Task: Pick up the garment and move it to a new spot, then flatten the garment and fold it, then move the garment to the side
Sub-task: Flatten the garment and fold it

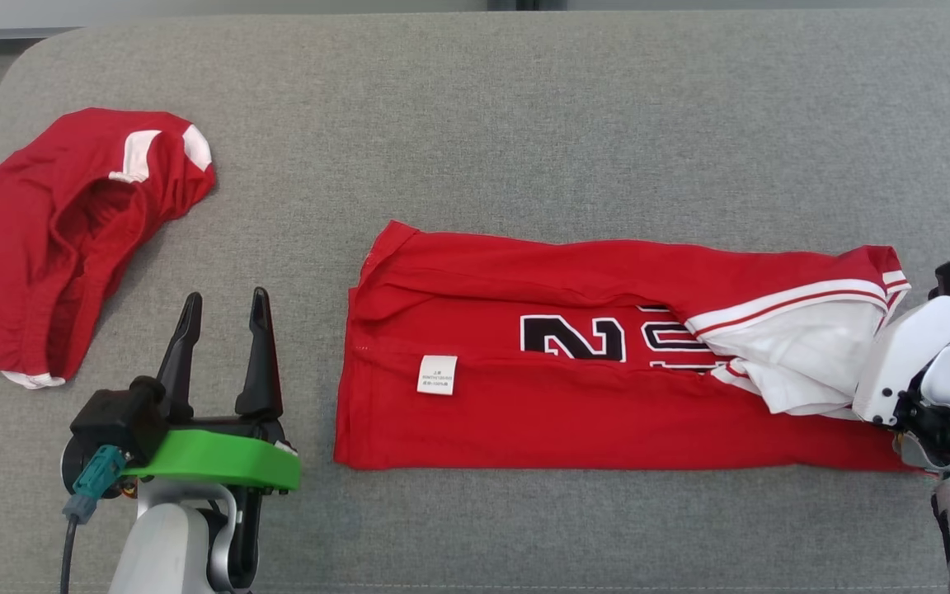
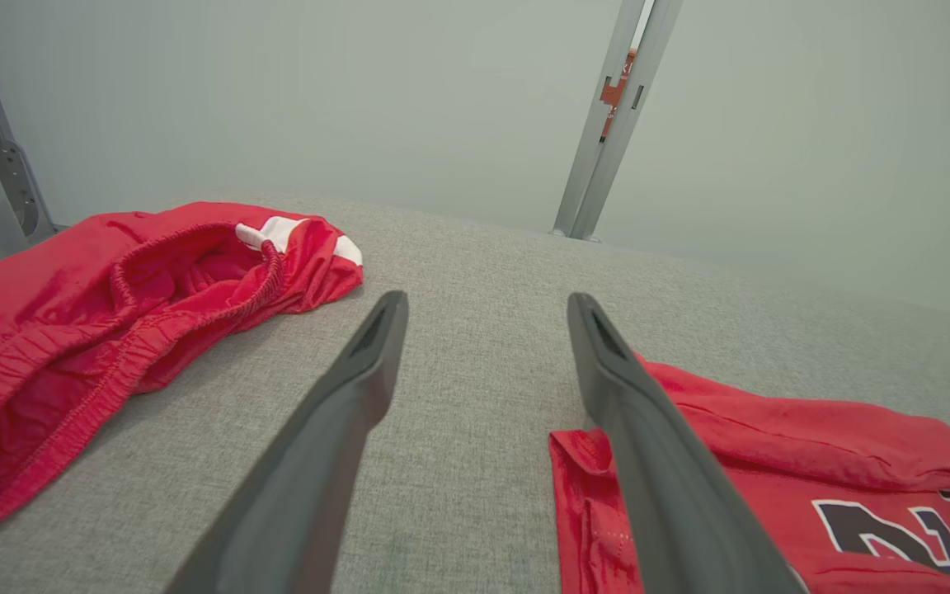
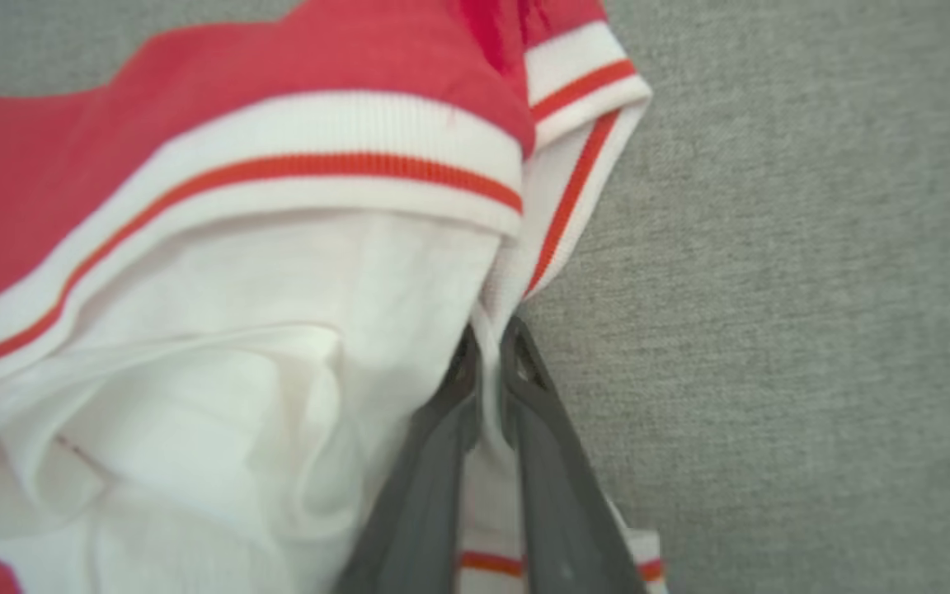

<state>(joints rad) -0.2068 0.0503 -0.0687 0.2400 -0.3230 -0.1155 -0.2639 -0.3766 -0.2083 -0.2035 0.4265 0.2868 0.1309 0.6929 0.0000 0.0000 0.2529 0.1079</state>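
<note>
Red jersey [image 1: 524, 412] laid out | right tool [image 3: 487, 340] pinching its white edge | left tool [image 1: 226, 297] wide, empty

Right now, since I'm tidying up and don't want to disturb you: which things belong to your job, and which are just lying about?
In the job:
red jersey, folded into a long strip
right gripper, shut on the jersey's white trim
left gripper, open, beside the jersey's other end

Lying about:
red shorts, crumpled at the left, touched by neither gripper
</note>
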